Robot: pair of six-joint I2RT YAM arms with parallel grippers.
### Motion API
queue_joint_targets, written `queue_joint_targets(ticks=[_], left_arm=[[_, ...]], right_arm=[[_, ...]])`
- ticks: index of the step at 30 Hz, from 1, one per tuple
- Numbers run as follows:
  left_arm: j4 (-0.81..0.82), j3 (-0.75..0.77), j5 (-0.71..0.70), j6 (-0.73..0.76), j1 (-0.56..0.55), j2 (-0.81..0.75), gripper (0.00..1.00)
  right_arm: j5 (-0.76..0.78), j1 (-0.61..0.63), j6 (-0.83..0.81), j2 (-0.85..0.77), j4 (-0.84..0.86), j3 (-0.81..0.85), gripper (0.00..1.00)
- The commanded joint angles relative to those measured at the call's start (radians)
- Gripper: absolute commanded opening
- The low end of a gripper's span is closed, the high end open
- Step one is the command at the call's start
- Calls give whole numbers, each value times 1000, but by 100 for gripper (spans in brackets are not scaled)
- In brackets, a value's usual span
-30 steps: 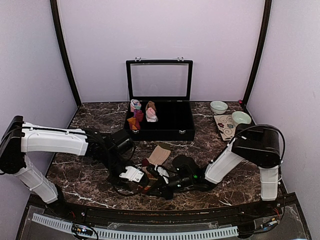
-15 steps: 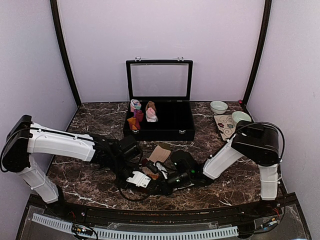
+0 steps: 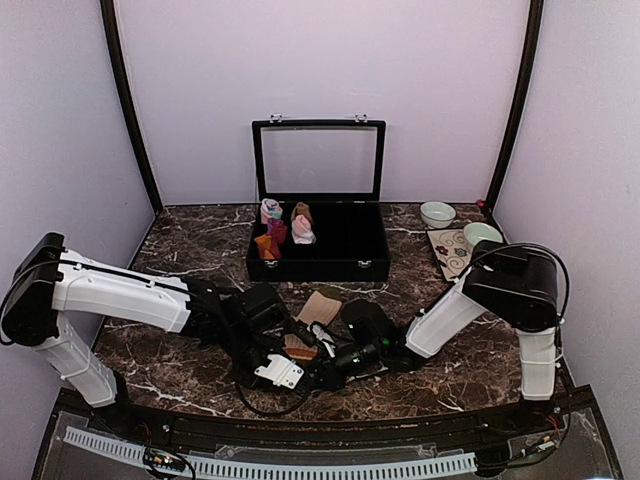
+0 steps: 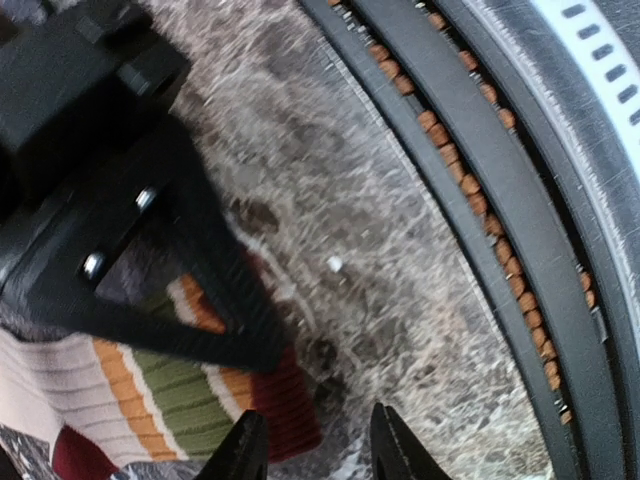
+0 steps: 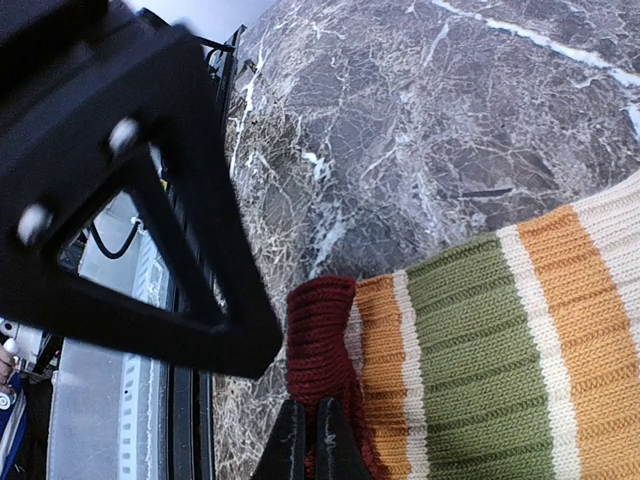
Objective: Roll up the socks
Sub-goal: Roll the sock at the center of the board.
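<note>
A striped sock (image 3: 302, 342) lies flat at the table's front centre, with its tan foot (image 3: 320, 308) pointing toward the box. Its cream, orange, olive and dark red bands fill the right wrist view (image 5: 480, 350). My right gripper (image 5: 308, 445) is shut on the bunched dark red cuff (image 5: 320, 340). In the top view the right gripper (image 3: 314, 352) sits over that end of the sock. My left gripper (image 4: 315, 450) stands open just beside the cuff (image 4: 285, 410), with bare marble between its fingers. The left gripper (image 3: 297, 366) crowds against the right one.
A black box (image 3: 320, 262) with its glass lid raised stands at the back centre and holds several small rolled bundles (image 3: 280, 228). Two bowls (image 3: 437, 213) (image 3: 482, 235) and a patterned mat (image 3: 452, 252) sit back right. The front rail (image 4: 480, 150) runs close by the grippers.
My left arm has reached further right and nearer the front edge, bringing its gripper up to the sock's cuff. The right gripper has stayed shut on the cuff, shifting slightly left.
</note>
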Motion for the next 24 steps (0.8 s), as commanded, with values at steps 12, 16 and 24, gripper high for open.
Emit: queue_joint_targets(ticks=[12, 16, 24], left_arm=[[138, -89, -127, -47, -19, -6, 27], [145, -94, -128, -54, -19, -11, 27], [101, -52, -118, -81, -19, -46, 31]], right_arm=[[48, -35, 19, 103, -300, -85, 0], [44, -34, 21, 104, -298, -84, 0], [39, -35, 28, 111, -294, -77, 0]])
